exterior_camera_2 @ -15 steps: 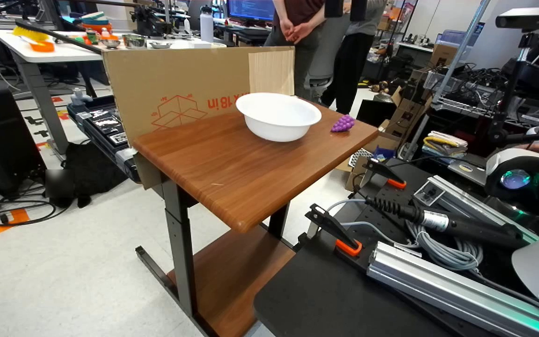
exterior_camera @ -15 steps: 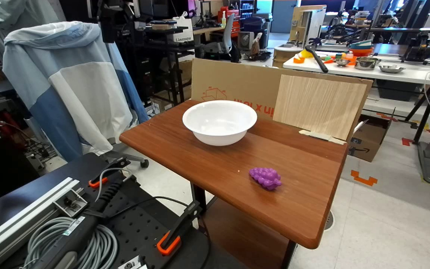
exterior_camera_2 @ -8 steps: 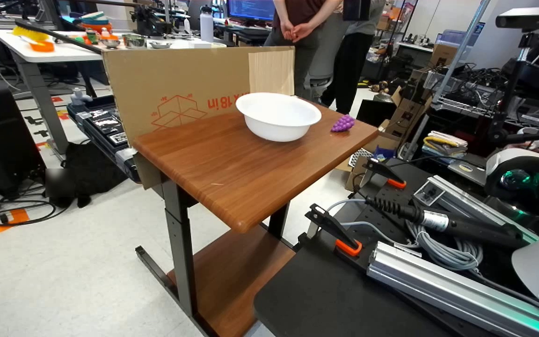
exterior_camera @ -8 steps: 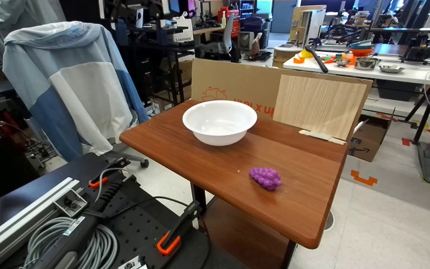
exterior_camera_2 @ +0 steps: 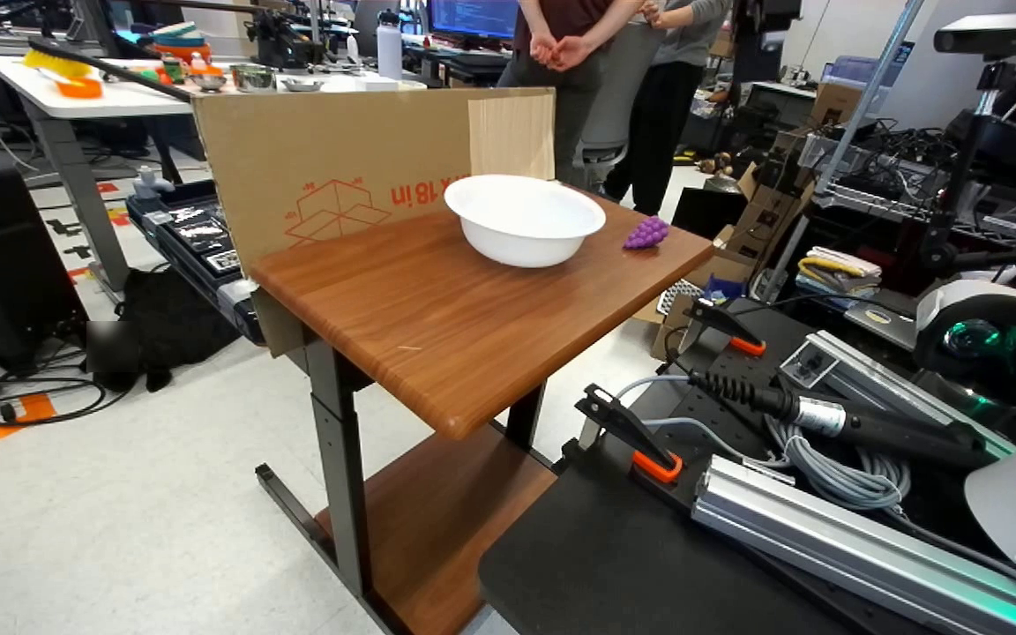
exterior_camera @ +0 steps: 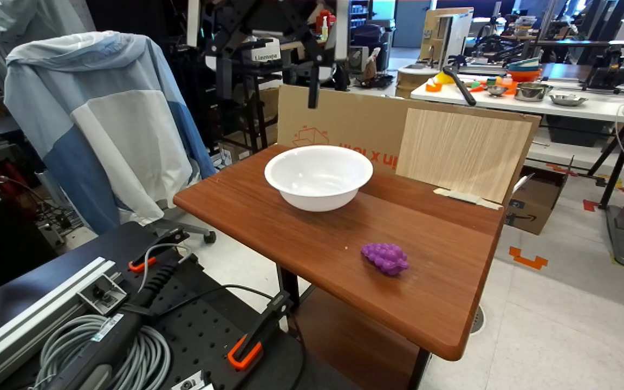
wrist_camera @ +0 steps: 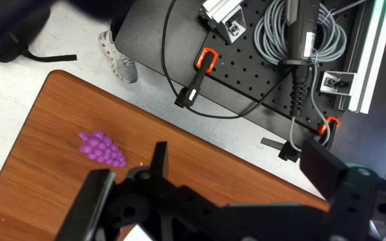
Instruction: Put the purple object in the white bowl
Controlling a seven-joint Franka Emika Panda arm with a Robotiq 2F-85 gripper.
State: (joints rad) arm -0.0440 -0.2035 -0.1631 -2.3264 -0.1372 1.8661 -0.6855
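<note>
The gripper [exterior_camera: 268,97] is raised above the worktop [exterior_camera: 436,292], its two fingers [exterior_camera: 313,89] directed downward and spread wide in an exterior view. Background shows through the gap between them. The wrist view agrees: the fingers stand well apart, with part of the worktop and a strip of floor [wrist_camera: 213,110] visible between them.

The purple object [wrist_camera: 102,150], shaped like a bunch of grapes, lies on the worktop, lower than the gripper and well apart from it. In the wrist view it sits outside the span of the fingers, past the finger on that view's left. Its tapered end points toward that finger, its stem end away.

The white bowl [exterior_camera: 317,201] stands upright on the worktop, rim up, lower than the fingertips and apart from them. In both exterior views the purple object rests outside the bowl, not touching it. Whether a white patch [wrist_camera: 137,235] beside the gripper's dark body belongs to the bowl could not be determined.

A cardboard panel [exterior_camera: 344,105] stands along the worktop's edge, overlapped by one fingertip in an exterior view; a light wood-grain sheet [exterior_camera: 466,154] is set against it. Beyond the fingertips in the wrist view, across the floor, a black perforated plate [wrist_camera: 245,78] carries a coiled grey cable [wrist_camera: 265,36] and an aluminium rail [wrist_camera: 369,63].
</note>
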